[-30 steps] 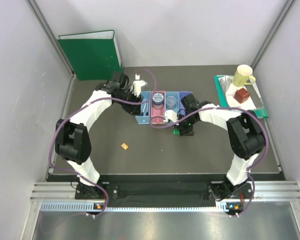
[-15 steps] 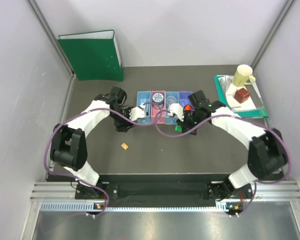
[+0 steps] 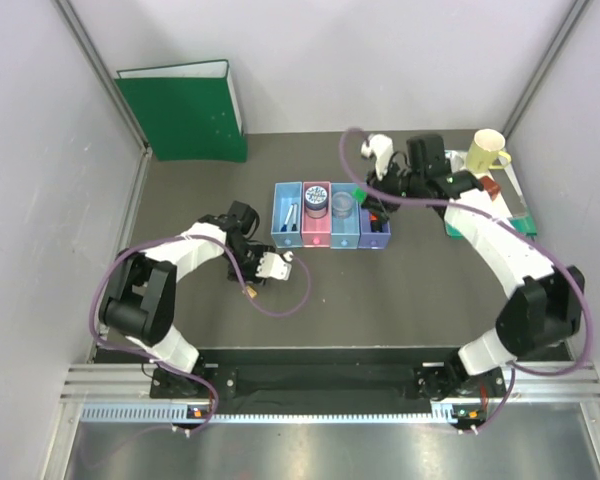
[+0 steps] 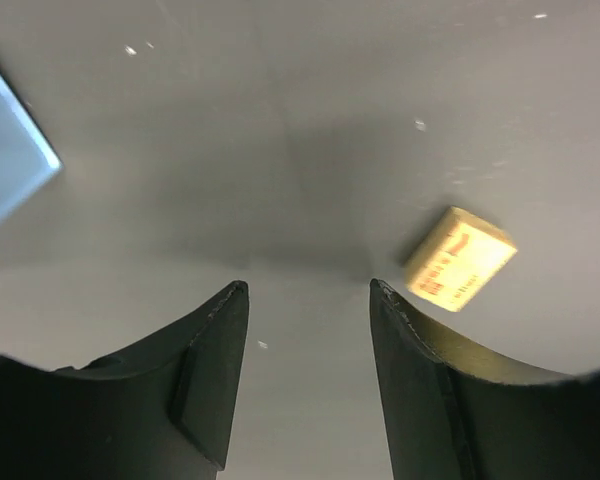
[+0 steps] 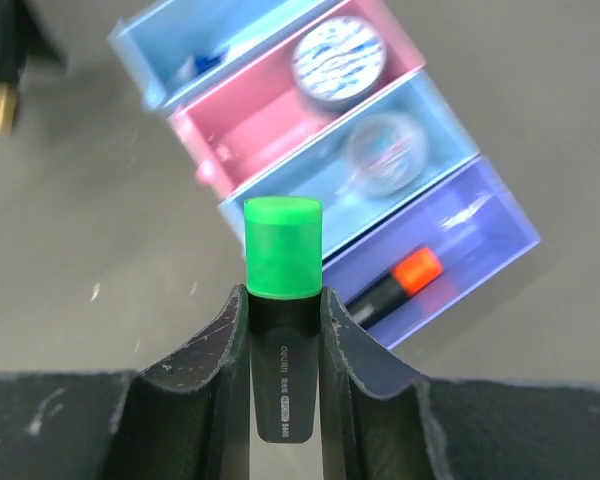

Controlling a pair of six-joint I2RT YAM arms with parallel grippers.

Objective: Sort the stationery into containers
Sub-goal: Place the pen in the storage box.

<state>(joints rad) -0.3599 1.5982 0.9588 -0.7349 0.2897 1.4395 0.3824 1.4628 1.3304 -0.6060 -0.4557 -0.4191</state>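
The containers point(image 3: 330, 243) are a joined row of light blue, pink, light blue and purple bins, also in the right wrist view point(image 5: 280, 105). My right gripper point(image 5: 283, 295) is shut on a black highlighter with a green cap point(image 5: 282, 245) and holds it above the row's far right point(image 3: 360, 194). The purple bin holds an orange-capped highlighter point(image 5: 395, 285). Round jars sit in the pink bin point(image 5: 338, 58) and the second blue bin point(image 5: 382, 152). Pens point(image 3: 290, 213) lie in the first blue bin. My left gripper point(image 4: 308, 290) is open and empty, low over the table. The tan square point(image 4: 458, 258) lies just outside its right finger.
A green binder point(image 3: 183, 112) leans on the back wall at the left. A teal tray point(image 3: 515, 222) at the back right carries a cream mug point(image 3: 486, 150) and a red-brown block point(image 3: 490, 185). Grey walls close in both sides.
My right gripper has lifted the green-capped highlighter from the table in front of the bins up and back over them. My left gripper has moved from the bins toward the tan square.
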